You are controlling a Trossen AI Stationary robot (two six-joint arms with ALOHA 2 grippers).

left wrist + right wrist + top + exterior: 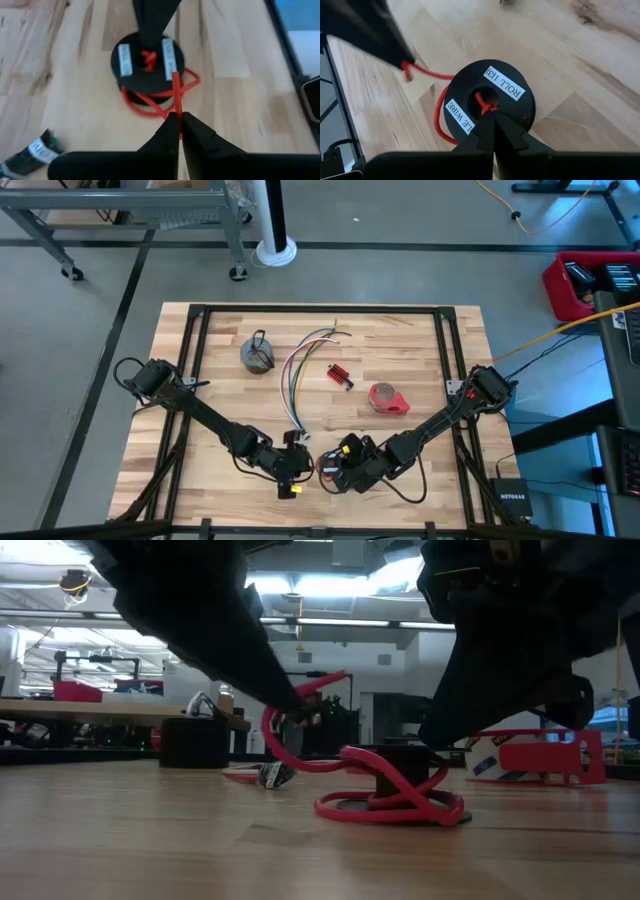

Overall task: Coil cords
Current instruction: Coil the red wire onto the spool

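The black-and-red coil (490,102) is a flat black spool with white labels, lying on the table near its front edge. Red cord (385,802) lies in loose loops around it. My left gripper (176,120) is shut on a raised stretch of this cord beside the spool. My right gripper (492,120) is shut at the spool's hub, coming from above. Farther back, the long bundle of coloured wires (300,370) lies flat and the grey coil with a black loop (258,355) rests on the wood. My left gripper pinches the red cord (175,102) between its two fingertips, a short way out from the spool. It slants down from the table's left. The cord runs up off the table to the fingers (296,708), curved and slack. My right gripper pinches the red cord's knotted end (483,102) at the spool's centre hole with its fingertips. It slants down from the table's right onto the spool's top face. The spool lies flat on the table below the fingers.
A red tape roll (388,398) and a small red block (340,375) lie right of the wire bundle. A black frame (320,310) edges the wooden top. Bare wood lies between the spool and the bundle's plug end (298,435).
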